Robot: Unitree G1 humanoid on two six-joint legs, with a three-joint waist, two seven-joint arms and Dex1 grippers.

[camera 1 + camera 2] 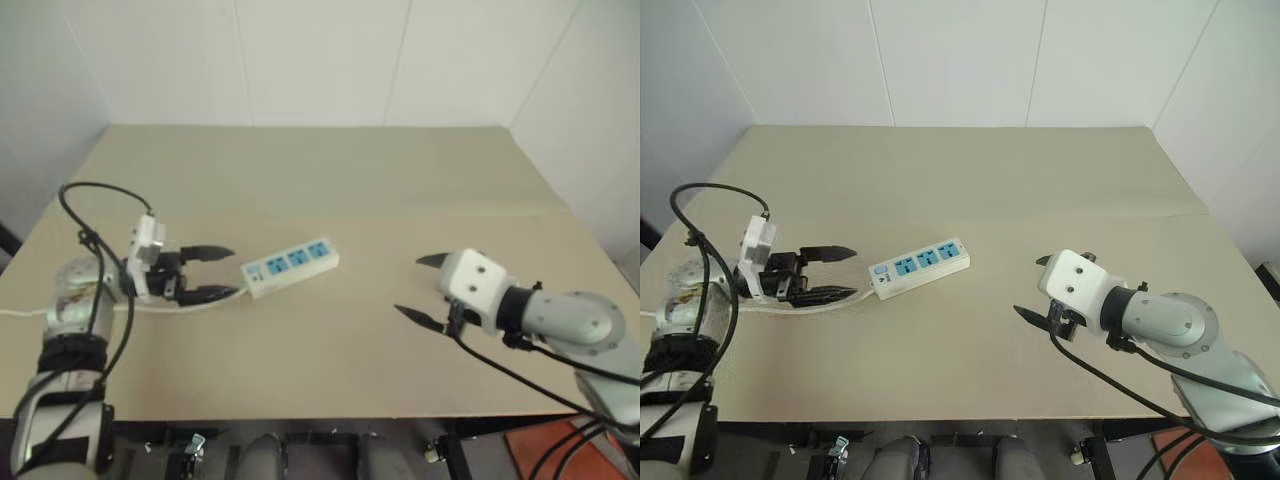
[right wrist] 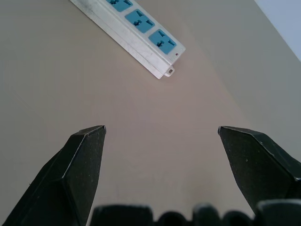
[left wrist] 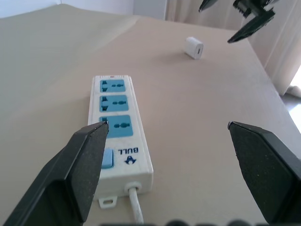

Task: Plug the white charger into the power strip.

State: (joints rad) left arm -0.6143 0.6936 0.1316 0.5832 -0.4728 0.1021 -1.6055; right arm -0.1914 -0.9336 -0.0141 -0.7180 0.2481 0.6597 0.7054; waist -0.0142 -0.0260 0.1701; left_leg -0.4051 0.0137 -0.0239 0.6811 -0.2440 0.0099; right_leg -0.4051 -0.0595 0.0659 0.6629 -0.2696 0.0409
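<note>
The right gripper (image 1: 1032,287) hangs over the near right part of the beige desk (image 1: 330,170), its two black fingers spread wide with nothing between them, aimed toward the middle of the desk. In the right wrist view the far end of the power strip lies ahead of those fingertips (image 2: 87,141), well apart from them.

On the near left, the left gripper (image 1: 222,273) points level toward the right, along the desk. Its fingers are also spread wide and empty. Its tips sit just short of the switch end of the power strip (image 1: 290,265), and I cannot tell whether the lower finger touches the strip or its cord.

The power strip lies flat on the desk a little left of centre, sockets facing up. Its long axis runs across the desk from left to right, tilted slightly so the right end sits farther from the robot. The switch end and the thin white cord (image 3: 136,209) point toward the left gripper; the cord leaves that end and runs off beneath the left gripper. Three blue sockets follow in a row away from the switch.

In the left wrist view, the white charger (image 3: 194,47) lies on the desk beyond the strip's far end, well apart from it, near the right gripper's fingers.
</note>
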